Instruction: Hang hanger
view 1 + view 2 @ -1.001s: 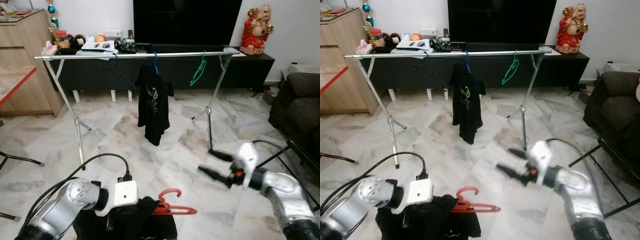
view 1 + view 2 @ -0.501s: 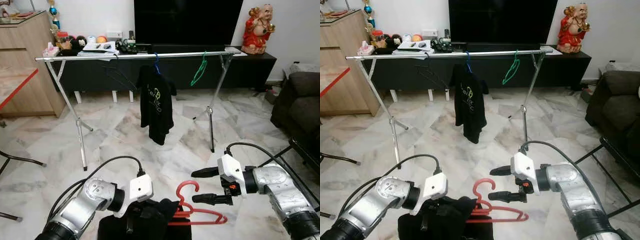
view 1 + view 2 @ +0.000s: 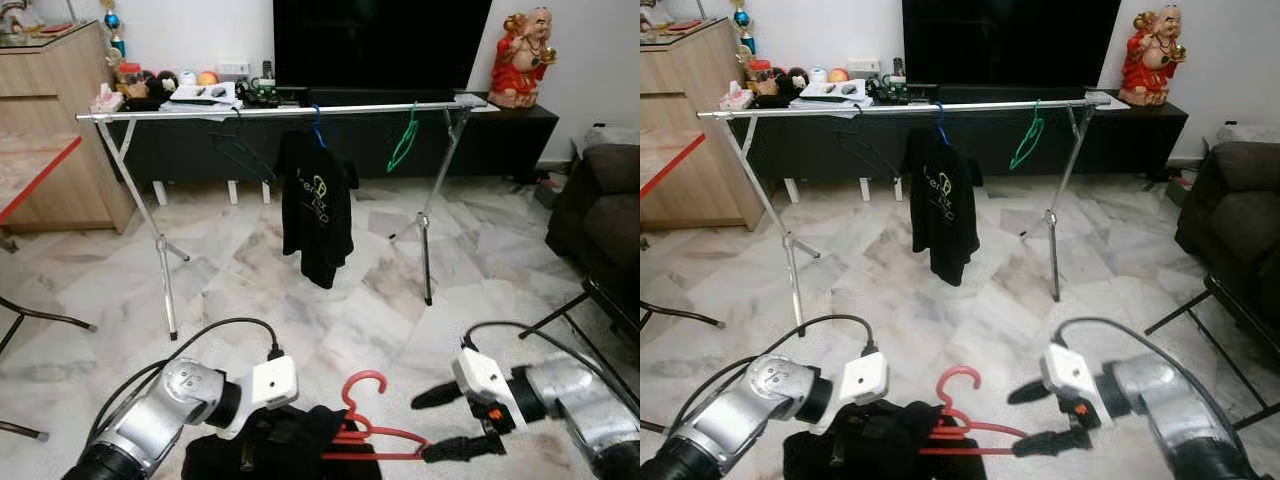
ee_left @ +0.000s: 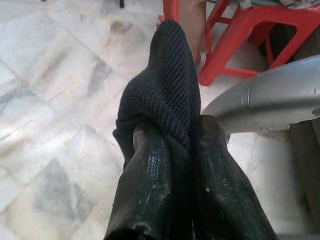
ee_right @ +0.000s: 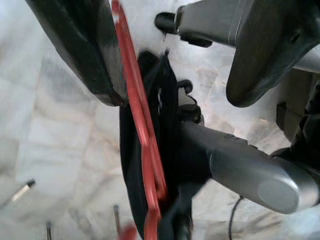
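Gripping black garment [image 3: 290, 445], left end effector [image 4: 172, 150]; right end effector [image 3: 432, 425] apparently unclosed.

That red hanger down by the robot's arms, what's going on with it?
The robot is holding a black garment pinched in its left gripper, with the red hanger partly tucked into it. Its right gripper is open, fingers either side of the hanger's end. The clothes rail stands ahead, with a black shirt hanging on it.
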### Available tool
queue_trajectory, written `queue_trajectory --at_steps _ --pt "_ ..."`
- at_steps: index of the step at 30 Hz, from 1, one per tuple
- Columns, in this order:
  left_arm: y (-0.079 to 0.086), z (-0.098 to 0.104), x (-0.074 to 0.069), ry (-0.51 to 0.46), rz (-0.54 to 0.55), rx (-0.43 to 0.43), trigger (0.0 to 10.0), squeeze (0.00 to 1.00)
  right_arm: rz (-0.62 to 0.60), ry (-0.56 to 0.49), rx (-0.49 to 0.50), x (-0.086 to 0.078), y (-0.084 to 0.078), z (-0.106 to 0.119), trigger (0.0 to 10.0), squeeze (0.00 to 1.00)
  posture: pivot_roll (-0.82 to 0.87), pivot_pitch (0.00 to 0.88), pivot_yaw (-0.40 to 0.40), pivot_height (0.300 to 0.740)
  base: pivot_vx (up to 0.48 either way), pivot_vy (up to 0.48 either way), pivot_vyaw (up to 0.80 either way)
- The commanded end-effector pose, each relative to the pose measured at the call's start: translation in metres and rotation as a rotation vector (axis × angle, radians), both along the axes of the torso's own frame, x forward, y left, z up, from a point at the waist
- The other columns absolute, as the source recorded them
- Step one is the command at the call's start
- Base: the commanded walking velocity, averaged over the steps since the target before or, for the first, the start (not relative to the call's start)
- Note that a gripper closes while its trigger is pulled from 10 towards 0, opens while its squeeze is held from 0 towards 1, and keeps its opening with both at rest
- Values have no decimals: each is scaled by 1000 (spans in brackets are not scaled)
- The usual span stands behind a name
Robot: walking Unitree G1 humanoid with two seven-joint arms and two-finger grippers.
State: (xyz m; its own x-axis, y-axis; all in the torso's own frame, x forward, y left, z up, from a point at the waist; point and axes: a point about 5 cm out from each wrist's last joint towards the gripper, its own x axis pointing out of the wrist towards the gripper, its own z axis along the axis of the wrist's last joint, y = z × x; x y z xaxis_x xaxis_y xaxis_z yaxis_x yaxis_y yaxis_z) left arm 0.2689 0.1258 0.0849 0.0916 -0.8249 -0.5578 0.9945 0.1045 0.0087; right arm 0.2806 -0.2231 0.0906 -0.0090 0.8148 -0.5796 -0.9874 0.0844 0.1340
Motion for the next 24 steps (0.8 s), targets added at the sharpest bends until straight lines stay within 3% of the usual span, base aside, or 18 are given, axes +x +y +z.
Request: queue_trajectory --at_steps 1,7,11,18,24 --pt "2 12 6 -28 3 -11 10000 0 -69 -54 -7 6 0 -2 10000 0 -25 4 12 740 0 0 0" --pt "1 25 6 -15 -56 -36 10000 0 -163 -113 61 14 9 -3 10000 0 -18 0 20 740 0 0 0" --pt "0 30 3 5 -105 -40 10000 0 -104 -94 130 15 16 4 10000 0 -17 0 22 740 0 0 0" --pt "-5 32 2 -6 -175 -12 10000 0 7 -29 153 11 22 6 10000 0 -12 0 24 740 0 0 0" --pt "-15 36 12 -47 -194 3 10000 0 63 -9 127 11 28 6 10000 0 -14 0 20 740 0 0 0"
